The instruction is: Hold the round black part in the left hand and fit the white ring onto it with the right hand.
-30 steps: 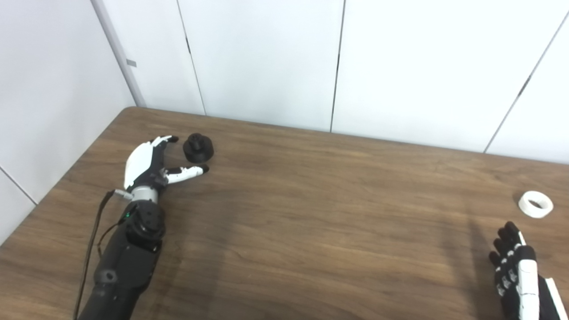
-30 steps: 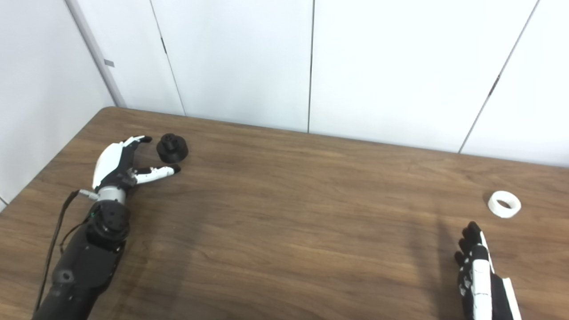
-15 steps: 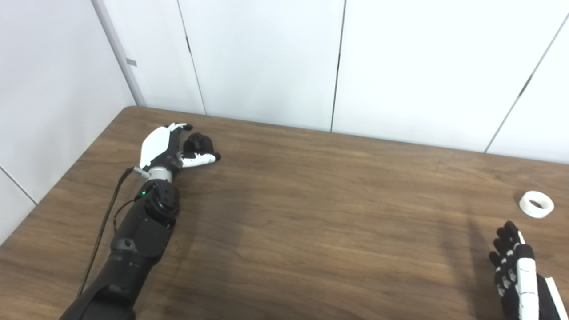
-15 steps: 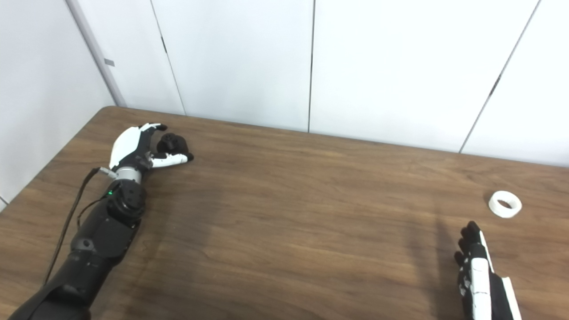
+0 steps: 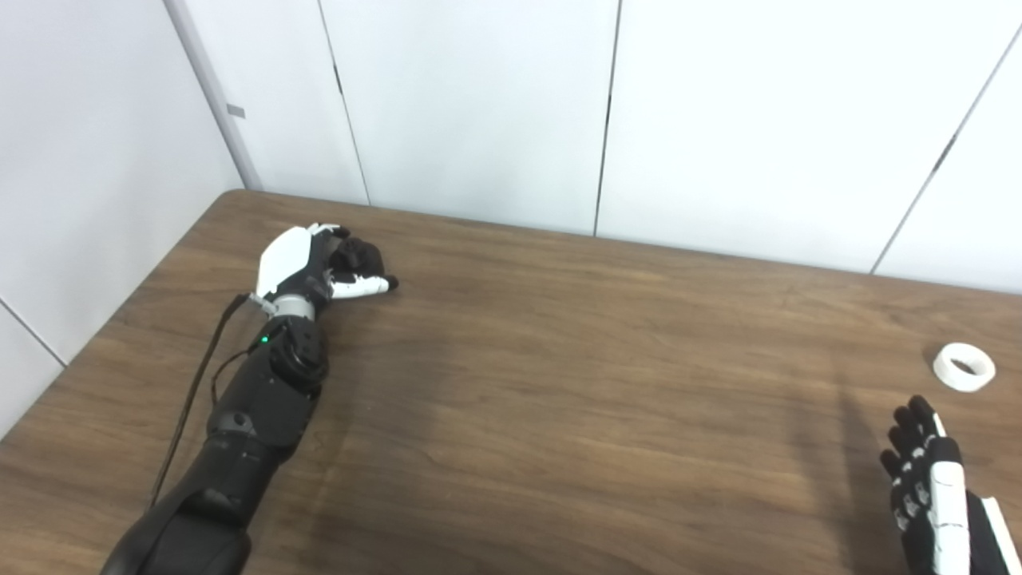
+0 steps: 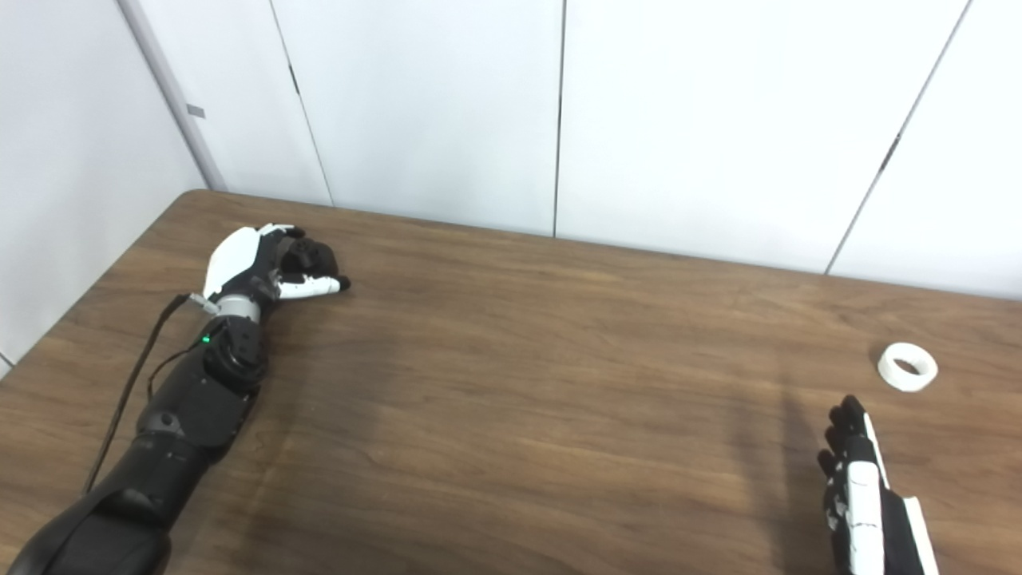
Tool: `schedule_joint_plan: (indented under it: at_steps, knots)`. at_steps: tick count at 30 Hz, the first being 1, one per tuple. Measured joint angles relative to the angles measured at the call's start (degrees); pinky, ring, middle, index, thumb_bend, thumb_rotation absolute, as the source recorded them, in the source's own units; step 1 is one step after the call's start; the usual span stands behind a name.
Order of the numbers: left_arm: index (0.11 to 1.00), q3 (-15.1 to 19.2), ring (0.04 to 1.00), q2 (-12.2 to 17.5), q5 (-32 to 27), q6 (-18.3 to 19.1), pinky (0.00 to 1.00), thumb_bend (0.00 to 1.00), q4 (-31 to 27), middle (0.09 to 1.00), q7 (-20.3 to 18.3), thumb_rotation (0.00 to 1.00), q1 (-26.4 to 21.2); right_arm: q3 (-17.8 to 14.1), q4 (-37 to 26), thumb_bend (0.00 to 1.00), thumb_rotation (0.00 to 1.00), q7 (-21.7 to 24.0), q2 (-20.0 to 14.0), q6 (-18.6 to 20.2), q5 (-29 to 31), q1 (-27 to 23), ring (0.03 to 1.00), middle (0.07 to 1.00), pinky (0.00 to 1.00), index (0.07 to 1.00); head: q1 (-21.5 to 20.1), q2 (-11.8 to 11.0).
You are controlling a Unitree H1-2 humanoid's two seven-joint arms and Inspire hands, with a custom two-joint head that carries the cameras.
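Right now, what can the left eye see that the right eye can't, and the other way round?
Only the left eye view shows a wider stretch of the side wall at the left, with a long seam low down. Only the right eye view shows more bare table to the right of the white ring. Both show the left hand curled around the round black part on the table, the ring lying alone, and the right hand open, short of the ring.

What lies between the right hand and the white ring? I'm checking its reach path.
Nothing: only bare wooden table separates the right hand from the white ring, plain in both eye views.
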Motion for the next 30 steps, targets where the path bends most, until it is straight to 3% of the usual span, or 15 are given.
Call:
schedule_joint_plan:
  at_steps: [30]
  knots:
    - [0.739, -0.25, 0.970, 0.79, -0.98, 1.88, 1.00, 0.96, -0.13, 0.896, 0.39, 0.32, 0.00, -0.23, -0.14, 0.32, 1.00, -0.02, -0.09, 0.24, 0.72, 0.06, 1.000, 0.985, 1.00, 0.995, 0.53, 0.70]
